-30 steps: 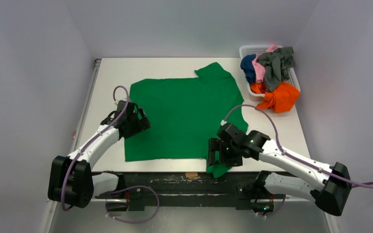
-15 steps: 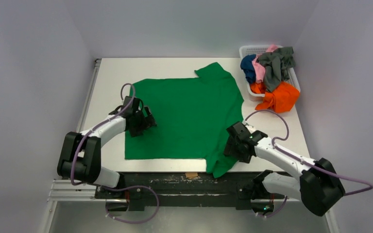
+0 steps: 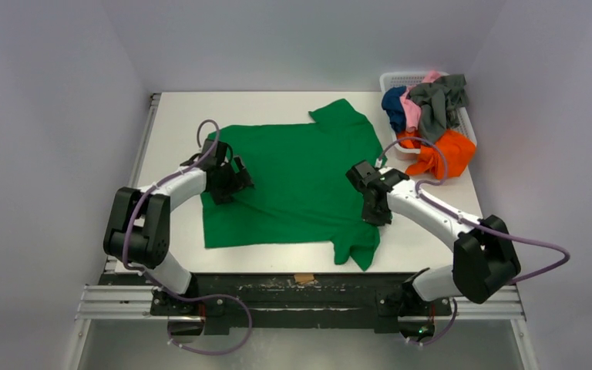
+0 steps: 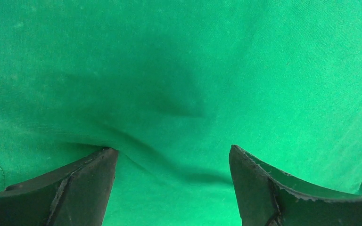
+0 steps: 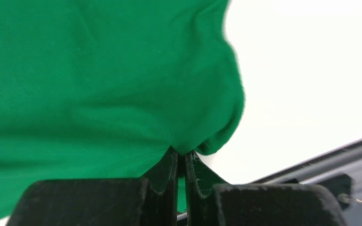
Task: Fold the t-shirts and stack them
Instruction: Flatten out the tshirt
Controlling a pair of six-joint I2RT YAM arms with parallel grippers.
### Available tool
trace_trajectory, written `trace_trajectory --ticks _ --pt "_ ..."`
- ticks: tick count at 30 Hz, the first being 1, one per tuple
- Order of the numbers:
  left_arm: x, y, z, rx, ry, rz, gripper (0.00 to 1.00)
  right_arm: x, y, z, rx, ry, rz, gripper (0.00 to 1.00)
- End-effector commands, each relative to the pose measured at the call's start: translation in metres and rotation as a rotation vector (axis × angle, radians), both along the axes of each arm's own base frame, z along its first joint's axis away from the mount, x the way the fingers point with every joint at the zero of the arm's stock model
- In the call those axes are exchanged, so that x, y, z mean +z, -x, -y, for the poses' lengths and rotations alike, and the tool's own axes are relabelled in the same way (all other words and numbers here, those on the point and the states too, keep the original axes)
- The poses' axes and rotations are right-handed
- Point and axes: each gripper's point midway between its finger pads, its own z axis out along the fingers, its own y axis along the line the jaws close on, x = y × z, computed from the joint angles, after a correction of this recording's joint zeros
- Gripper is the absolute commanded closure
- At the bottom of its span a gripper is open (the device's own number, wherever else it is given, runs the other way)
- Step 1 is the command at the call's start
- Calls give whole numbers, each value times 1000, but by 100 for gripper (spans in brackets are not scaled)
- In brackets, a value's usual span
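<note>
The table [image 3: 177, 116] is covered across its middle by the green t-shirt [image 3: 297, 181], spread flat, with one sleeve toward the far edge and the other by the near edge. The basket [image 3: 401, 79] is set at the far right corner, and the other t-shirts [image 3: 435, 108] are heaped in it. The left gripper [image 4: 172, 155] is placed on the shirt's left side, jaws wide apart, nothing grasped. The right gripper [image 5: 184, 157] is clamped on a pinched fold at the shirt's right edge.
</note>
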Motion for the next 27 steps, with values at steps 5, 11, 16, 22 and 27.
trace_trajectory --ticks 5,11,16,22,27 --pt "-6 -1 -4 12 -20 -32 14 33 17 67 -81 365 -94 53" --pt "20 4 -15 27 -59 29 14 66 -9 68 -95 354 93 30" --pt "51 4 -12 8 -39 95 14 36 -17 -20 234 -152 165 30" --pt "49 45 -7 -3 15 104 14 3 44 -58 302 -391 79 41" --pt "19 85 7 -14 87 82 14 -17 73 -51 241 -318 59 48"
